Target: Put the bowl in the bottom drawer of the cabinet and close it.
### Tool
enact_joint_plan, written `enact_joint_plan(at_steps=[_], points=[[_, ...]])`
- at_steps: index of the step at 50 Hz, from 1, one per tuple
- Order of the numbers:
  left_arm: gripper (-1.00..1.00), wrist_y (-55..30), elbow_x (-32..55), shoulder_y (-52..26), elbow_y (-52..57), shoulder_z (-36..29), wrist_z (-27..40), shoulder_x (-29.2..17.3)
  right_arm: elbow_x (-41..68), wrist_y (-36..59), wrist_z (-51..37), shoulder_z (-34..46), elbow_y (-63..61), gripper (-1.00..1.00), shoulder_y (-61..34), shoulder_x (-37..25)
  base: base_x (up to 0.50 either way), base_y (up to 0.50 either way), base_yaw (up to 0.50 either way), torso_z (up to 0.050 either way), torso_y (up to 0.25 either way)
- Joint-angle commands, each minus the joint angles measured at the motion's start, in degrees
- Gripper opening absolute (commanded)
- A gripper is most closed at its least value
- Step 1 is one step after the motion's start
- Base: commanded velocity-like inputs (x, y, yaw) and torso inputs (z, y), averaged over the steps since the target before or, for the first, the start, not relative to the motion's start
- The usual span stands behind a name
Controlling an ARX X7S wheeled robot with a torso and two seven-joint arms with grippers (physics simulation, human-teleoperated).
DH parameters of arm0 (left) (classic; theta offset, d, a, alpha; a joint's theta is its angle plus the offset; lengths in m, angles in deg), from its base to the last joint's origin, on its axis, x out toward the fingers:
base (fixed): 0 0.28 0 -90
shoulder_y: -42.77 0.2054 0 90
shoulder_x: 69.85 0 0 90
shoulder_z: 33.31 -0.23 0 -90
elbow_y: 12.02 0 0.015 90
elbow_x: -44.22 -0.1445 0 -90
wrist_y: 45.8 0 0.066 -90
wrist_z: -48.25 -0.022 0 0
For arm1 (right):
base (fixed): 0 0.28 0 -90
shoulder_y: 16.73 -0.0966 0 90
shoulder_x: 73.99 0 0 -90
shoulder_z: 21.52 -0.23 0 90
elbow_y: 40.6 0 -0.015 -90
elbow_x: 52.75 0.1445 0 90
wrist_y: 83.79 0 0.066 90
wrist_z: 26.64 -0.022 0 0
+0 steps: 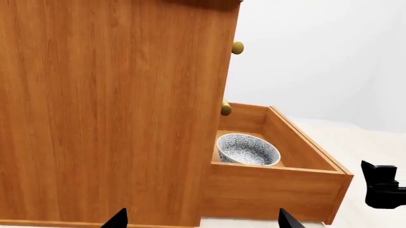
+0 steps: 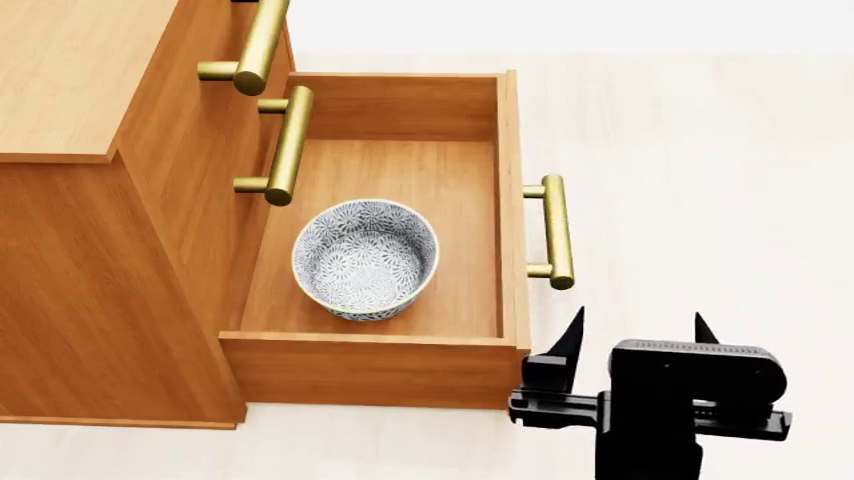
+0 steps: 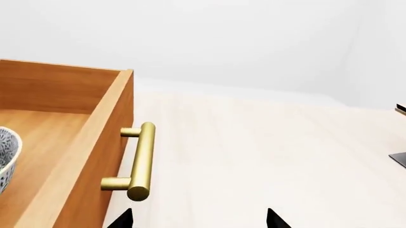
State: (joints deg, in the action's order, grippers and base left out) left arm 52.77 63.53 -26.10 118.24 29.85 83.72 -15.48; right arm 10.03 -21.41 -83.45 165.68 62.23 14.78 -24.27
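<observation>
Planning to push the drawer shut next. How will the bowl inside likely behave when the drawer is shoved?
The bowl sits upright and loose on the smooth floor of the bottom drawer, touching no wall, so it may slide. It looks fairly shallow with a wide base, so a hard shove might slide it rather than rock it. It looks glazed, probably rigid and chippable.

The right gripper (image 2: 638, 345) is matte black, with two pointed, tapering fingertips (image 2: 571, 340). Behind them sits a boxy black housing on a flat crossbar.
</observation>
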Motion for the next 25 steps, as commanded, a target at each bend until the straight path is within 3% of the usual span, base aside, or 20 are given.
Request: enact_joint_plan(at_steps=[1,25], points=[[1.0,-0.15,-0.04,-0.04,0.22,-0.14,0.18,-0.08,0.56,-0.05,0.86,-0.45,1.5,1.0,0.74,0.99,0.0,0.0,0.0,0.0,0.0],[1.0,0.45,0.15,-0.35,-0.64,-0.25,0.01,-0.12,0.9,-0.91,2.55,-1.06,3.36,1.0,2.99,2.85,0.0,0.0,0.0,0.0,0.0]])
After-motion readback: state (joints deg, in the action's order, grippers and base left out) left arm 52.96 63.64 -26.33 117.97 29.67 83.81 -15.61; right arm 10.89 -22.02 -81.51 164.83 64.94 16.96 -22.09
